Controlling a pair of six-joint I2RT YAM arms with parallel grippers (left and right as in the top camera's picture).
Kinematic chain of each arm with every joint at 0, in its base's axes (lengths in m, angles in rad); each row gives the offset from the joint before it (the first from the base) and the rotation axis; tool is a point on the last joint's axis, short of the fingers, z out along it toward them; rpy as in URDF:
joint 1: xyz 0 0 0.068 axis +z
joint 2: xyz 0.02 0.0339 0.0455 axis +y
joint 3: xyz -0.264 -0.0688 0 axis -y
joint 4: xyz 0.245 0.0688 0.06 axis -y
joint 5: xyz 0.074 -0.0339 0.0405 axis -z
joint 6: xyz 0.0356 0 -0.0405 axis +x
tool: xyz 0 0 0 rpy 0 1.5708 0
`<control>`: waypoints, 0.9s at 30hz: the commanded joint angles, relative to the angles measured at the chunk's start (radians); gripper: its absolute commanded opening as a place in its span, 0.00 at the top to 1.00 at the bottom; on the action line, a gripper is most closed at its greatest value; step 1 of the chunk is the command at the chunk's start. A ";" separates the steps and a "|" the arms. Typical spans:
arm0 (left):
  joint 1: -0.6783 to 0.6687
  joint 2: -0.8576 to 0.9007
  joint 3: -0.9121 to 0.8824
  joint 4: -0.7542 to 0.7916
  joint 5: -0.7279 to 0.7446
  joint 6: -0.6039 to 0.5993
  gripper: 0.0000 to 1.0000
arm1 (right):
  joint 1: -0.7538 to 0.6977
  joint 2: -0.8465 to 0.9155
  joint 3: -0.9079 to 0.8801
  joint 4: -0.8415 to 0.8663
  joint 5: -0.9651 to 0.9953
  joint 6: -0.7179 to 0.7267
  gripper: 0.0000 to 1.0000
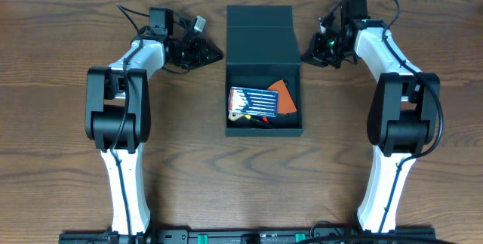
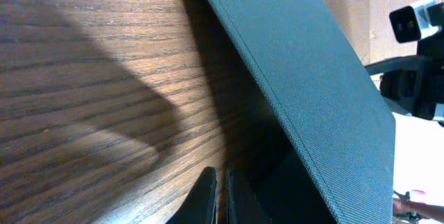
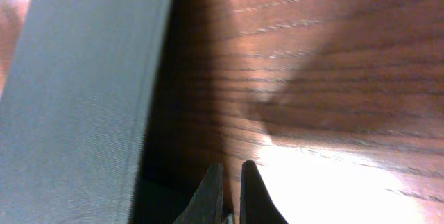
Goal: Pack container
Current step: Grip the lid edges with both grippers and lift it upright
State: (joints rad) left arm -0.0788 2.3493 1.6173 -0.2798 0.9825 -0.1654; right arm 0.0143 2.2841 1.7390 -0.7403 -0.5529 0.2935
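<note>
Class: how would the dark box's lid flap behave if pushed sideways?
The lid flap looks like stiff board, so it would probably swing on its hinge rather than bend. Its matte, textured skin likely is not slippery. The container, low and wide, seems likelier to slide on the table than tip.

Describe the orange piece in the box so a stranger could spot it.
On the wooden table, find the dark open box at its centre. Inside, right of the blue case, lies the orange piece, by the right wall. It is the only orange thing there.

Robot lab: two arms [image 1: 121,115], wooden table [image 1: 45,161]
</note>
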 commanded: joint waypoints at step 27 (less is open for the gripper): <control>-0.057 0.048 0.045 0.090 0.002 -0.039 0.95 | 0.018 0.004 0.009 0.007 -0.122 -0.067 0.99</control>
State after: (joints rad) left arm -0.1368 2.3848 1.6188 -0.1905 0.9806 -0.1921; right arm 0.0223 2.2841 1.7390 -0.7338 -0.6418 0.2520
